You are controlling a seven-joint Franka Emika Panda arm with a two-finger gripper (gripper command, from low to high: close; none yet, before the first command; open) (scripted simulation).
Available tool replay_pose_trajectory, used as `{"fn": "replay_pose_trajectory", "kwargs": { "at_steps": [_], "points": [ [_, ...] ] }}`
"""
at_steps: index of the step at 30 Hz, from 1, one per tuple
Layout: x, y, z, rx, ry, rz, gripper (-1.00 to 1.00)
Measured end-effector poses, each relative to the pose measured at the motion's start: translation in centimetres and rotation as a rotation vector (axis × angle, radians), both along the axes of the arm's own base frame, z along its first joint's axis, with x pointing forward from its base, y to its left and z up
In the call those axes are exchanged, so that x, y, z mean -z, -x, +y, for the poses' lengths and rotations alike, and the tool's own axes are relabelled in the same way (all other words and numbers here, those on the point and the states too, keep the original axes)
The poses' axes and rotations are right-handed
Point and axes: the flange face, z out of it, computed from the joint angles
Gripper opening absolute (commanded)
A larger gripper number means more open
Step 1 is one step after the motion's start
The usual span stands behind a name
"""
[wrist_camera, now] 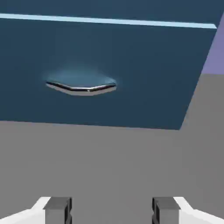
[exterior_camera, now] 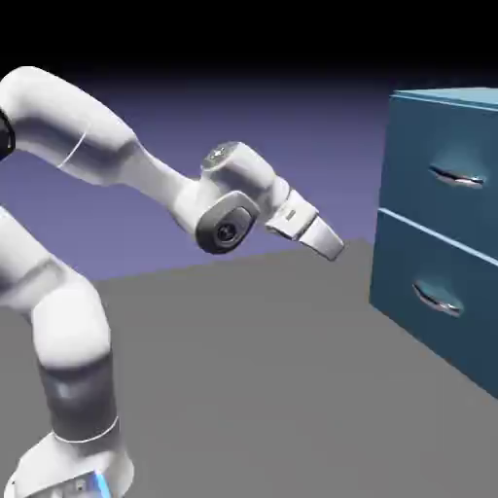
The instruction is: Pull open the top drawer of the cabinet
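The teal-blue cabinet (exterior_camera: 449, 96) stands at the exterior view's right. Its top drawer (exterior_camera: 428, 136) is flush with the front, and its curved silver handle (exterior_camera: 457, 177) is free. My gripper (exterior_camera: 334, 247) hangs in the air left of the cabinet, well apart from it, pointing down and to the right. It is open, with nothing between the grey fingertips (wrist_camera: 57, 207). The hand view faces the lower drawer front (wrist_camera: 131, 57) and its handle (wrist_camera: 81, 86). Only a thin strip of the top drawer (wrist_camera: 109, 7) shows above the pale seam.
The lower drawer (exterior_camera: 418, 263) with its own silver handle (exterior_camera: 436, 300) sits under the top one, also flush. The grey table (exterior_camera: 263, 370) stretches between the arm's base and the cabinet's foot.
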Motion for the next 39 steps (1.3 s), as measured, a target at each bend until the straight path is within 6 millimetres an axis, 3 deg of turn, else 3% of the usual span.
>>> {"fn": "replay_pose_trajectory", "kwargs": {
  "at_steps": [9,17,28,34,39],
  "points": [
    [-8.7,0.3,4.2,-0.518,0.485,-0.187,0.00],
    [-15.3,1.3,5.5,-0.854,0.955,-0.364,0.00],
    [-21.5,1.2,3.7,-1.123,1.638,-0.529,0.00],
    [-23.1,-0.5,1.8,-1.196,2.014,-0.541,0.00],
    [-23.3,-2.9,0.1,-1.236,2.322,-0.494,0.00]
  ]
}}
